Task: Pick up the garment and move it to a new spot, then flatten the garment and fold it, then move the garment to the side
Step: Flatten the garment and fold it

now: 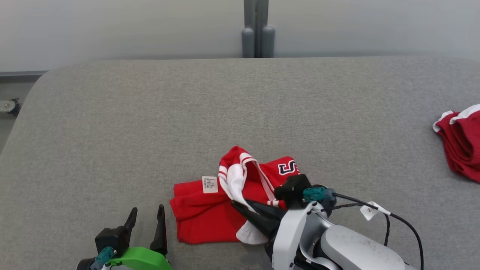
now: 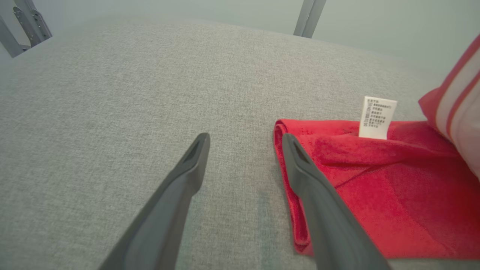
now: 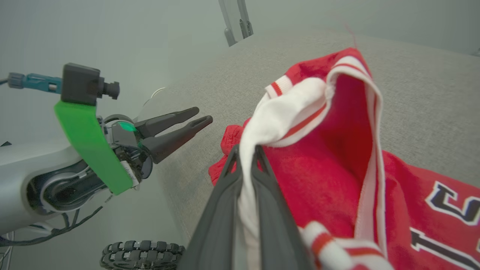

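right tool [image 3: 246, 150] pinching garment [image 1: 202, 214] trim | left tool [image 1: 147, 209] spread, just left of it

Pale forearm [image 1: 352, 247] trails a black cable [image 1: 403, 222]; green bracket [image 1: 142, 258] backs dark fingers [image 1: 161, 225].

Letter "S" [image 1: 287, 167] on garment [image 1: 202, 217] (black, white-edged); care label [image 1: 210, 184] print illegible.

Grey fabric-covered counter [image 1: 150, 112] spread wide, far-left corner rounded. Pale blank wall [image 1: 112, 26] ran behind it. Twin grey upright posts [image 1: 257, 33] stood at counter's far edge, centre, against wall. Dark rail [image 1: 18, 75] ran along wall's foot at left, small metal fitting [image 1: 9, 106] just below. Angled grey struts [image 2: 26, 22] showed past counter's corner in left wrist view. Light was soft, even; shadows faint.
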Controlling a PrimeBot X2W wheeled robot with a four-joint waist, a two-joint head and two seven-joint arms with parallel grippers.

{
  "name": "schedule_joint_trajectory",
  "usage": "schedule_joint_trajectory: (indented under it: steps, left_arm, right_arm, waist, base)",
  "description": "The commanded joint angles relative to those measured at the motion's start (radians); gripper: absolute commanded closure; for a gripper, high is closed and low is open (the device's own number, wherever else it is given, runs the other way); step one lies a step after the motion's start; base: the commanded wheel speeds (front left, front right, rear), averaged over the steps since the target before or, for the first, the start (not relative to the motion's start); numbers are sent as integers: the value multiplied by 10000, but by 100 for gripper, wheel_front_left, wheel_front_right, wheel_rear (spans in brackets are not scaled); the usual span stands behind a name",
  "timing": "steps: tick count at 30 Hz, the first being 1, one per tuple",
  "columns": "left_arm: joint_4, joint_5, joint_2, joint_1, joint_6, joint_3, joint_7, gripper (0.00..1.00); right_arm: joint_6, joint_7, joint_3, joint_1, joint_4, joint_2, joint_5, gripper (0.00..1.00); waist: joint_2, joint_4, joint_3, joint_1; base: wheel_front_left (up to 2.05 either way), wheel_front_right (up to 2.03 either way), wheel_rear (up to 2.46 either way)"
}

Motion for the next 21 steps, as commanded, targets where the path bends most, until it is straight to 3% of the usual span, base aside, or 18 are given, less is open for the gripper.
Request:
schedule_joint_trajectory:
  steps: [1, 12, 13, 14, 15, 21]
  left_arm:
    - [13, -67, 34, 3, -35, -22, 3, 0]
    - [-22, -442, 31, -203, 123, -738, 3, 0]
    - [-10, -458, 31, -217, 127, -775, 3, 0]
    - [-10, -482, 30, -232, 155, -784, 3, 0]
    - [-14, -496, 31, -232, 182, -793, 3, 0]
    - [-104, -520, 27, -188, 293, -651, 3, 0]
  right_arm:
    - [-3, 48, 109, -202, 69, 52, -190, 100]
    - [-3, -347, 222, -1524, 2911, 1142, -548, 100]
    - [-3, -429, 260, -1709, 3182, 1182, -642, 77]
    - [-3, -514, 257, -1820, 3426, 1293, -594, 27]
    - [-2, -594, 240, -1887, 3641, 1432, -466, 0]
    - [-3, -1446, 398, -2420, 3657, 1687, 156, 0]
  waist:
    - [0, 594, 69, 0]
    - [0, 2266, 547, 0]
    - [0, 2336, 581, 0]
    - [0, 2375, 602, 0]
    - [0, 2393, 608, 0]
    - [0, 2054, 556, 0]
  base:
    - [0, 0, 0]
    - [0, 0, 0]
    - [0, 0, 0]
    - [0, 0, 0]
    - [0, 0, 0]
    - [0, 0, 0]
